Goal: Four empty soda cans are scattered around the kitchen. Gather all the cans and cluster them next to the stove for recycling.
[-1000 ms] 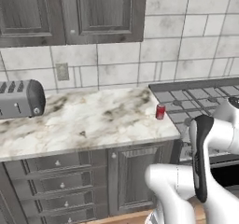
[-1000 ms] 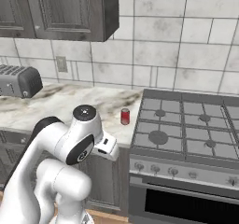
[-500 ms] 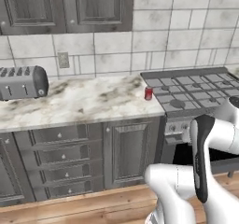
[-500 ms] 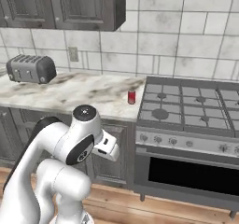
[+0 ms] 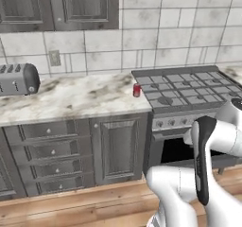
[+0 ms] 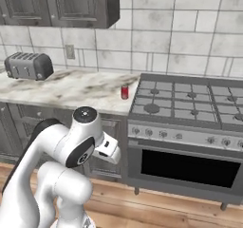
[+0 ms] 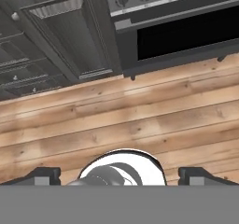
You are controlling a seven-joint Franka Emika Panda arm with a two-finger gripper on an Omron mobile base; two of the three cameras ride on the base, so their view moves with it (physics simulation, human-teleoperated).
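Marble counter (image 5: 71, 98), red can (image 5: 137, 90) beside stove (image 5: 189, 86), end effector (image 7: 119, 176) well apart

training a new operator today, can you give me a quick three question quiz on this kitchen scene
1. True or false: the red can stands upright on the counter, right beside the stove.
2. Multiple choice: what sits at the far left of the counter? A) a kettle B) a toaster C) a bowl
3. Fill in: the hand camera looks down at the wooden ____ in front of the oven door, with the fingers spread wide and holding nothing.

Key: 1 true; 2 B; 3 floor
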